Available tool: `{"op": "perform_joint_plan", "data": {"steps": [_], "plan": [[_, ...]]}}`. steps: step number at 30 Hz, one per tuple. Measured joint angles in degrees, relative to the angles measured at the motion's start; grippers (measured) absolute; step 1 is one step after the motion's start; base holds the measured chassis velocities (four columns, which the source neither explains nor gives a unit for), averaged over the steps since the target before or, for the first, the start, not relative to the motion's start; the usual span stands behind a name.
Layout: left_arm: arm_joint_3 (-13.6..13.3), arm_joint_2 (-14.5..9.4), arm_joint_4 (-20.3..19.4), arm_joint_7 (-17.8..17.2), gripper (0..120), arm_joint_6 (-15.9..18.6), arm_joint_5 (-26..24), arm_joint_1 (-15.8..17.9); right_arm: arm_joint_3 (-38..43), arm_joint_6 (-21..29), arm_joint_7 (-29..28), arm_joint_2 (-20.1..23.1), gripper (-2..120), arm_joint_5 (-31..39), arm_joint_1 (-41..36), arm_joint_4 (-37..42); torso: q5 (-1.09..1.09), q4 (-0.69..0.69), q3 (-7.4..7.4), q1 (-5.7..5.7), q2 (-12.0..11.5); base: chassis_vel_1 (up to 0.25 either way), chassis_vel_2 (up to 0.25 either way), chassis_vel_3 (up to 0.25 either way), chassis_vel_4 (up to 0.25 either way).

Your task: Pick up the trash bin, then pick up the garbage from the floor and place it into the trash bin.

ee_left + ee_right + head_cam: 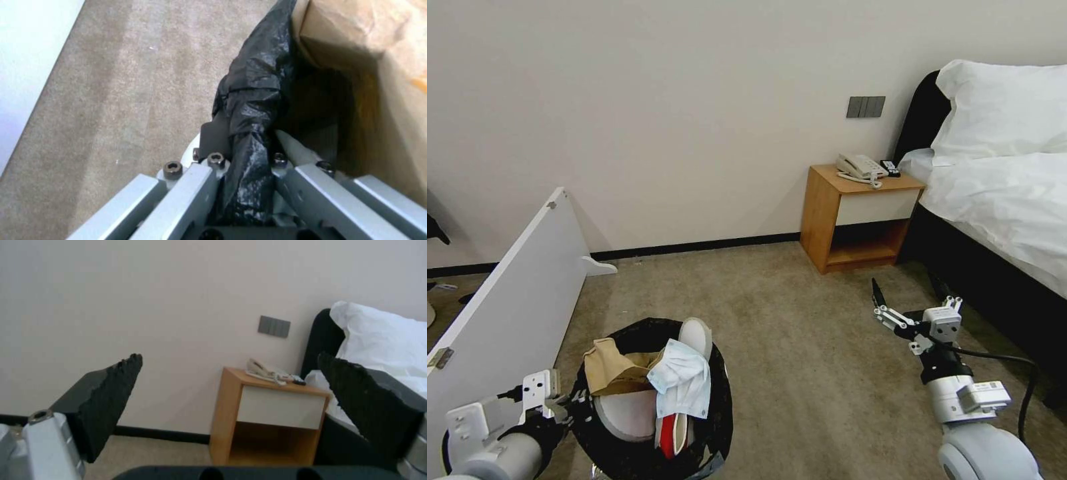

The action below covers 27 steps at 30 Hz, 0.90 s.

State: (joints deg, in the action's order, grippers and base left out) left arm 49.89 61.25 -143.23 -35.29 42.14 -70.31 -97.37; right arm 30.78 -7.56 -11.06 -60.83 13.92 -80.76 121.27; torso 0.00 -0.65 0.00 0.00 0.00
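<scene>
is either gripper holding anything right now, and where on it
The left gripper is shut on the trash bin, pinching its bag-covered rim on the robot's left side. The right gripper is open and holds nothing.

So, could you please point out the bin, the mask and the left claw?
Bin [718,400]: head view, black-lined rim.
Mask [684,380]: head view, middle of the blue sheet.
Left claw [249,146]: left wrist view, between fingertips shut on the bin's rim.

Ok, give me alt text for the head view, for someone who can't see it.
The left gripper clamps the rim of a round black-bagged trash bin stuffed with a pale blue mask, brown paper scrap and white slipper. The right gripper hovers open over beige carpet before a wooden nightstand.
</scene>
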Motion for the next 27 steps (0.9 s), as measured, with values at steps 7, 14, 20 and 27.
{"op": "perform_joint_plan", "data": {"steps": [7, 14, 20, 27], "plan": [[0.0, 0.1, 0.0, 0.0, 1, 0.0, 0.2, 0.2, -0.7, -0.2, -0.2, -0.2, 100, 0.2, 0.4, -0.7, 0.0, 0.0, 0.0, 0.0, 0.0, 0.0, 0.0, 0.0, 0.0], [0.0, 0.0, 0.0, 0.1, 1, 0.0, 0.5, 0.3, -1.8, -0.6, -0.1, -1.0, 100, -0.2, 0.9, -1.7, 0.01, 0.0, 0.0, 0.0, 0.0, 0.0, 0.0, 0.0, 0.0], [0.0, 0.0, 0.0, 0.2, 1, 0.0, 0.5, 0.3, -2.0, -0.6, -0.1, -1.2, 100, -0.3, 0.9, -1.7, 0.0, 0.0, 0.0, 0.0, 0.0, 0.0, 0.0, 0.0, 0.0], [-0.1, 0.1, 0.0, 0.2, 1, 0.0, 0.6, 0.0, -1.8, -0.6, 0.0, -1.1, 100, -0.4, 0.6, -1.2, 0.0, 0.0, 0.0, 0.0, 0.0, 0.0, 0.0, 0.0, 0.0]]}}
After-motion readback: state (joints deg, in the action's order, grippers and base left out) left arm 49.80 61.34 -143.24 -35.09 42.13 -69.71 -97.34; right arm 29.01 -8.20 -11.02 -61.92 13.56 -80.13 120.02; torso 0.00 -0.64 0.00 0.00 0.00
